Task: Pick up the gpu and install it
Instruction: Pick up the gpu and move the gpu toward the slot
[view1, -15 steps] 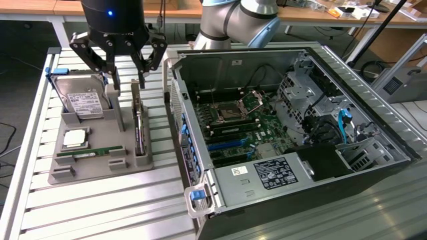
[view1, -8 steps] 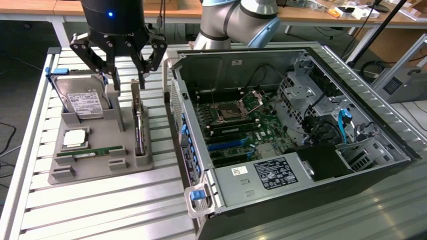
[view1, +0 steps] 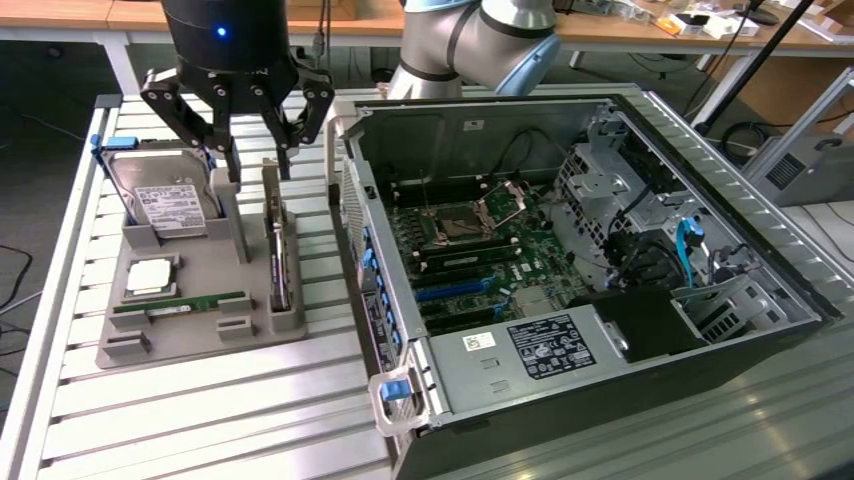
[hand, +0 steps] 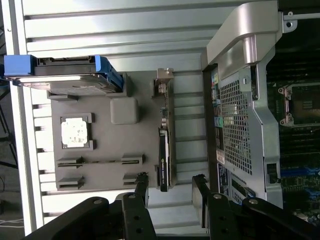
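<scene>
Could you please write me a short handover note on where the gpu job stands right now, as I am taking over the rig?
Gripper: open and holding nothing, hanging over the gpu without touching it.
Gpu: standing on edge in its slot of the gray holder tray, between the hard drive in its blue frame and the open computer case.
Done: nothing yet; the gpu has not been lifted from the tray.
Left: the whole job, both picking up the gpu and installing it in the case.
</scene>
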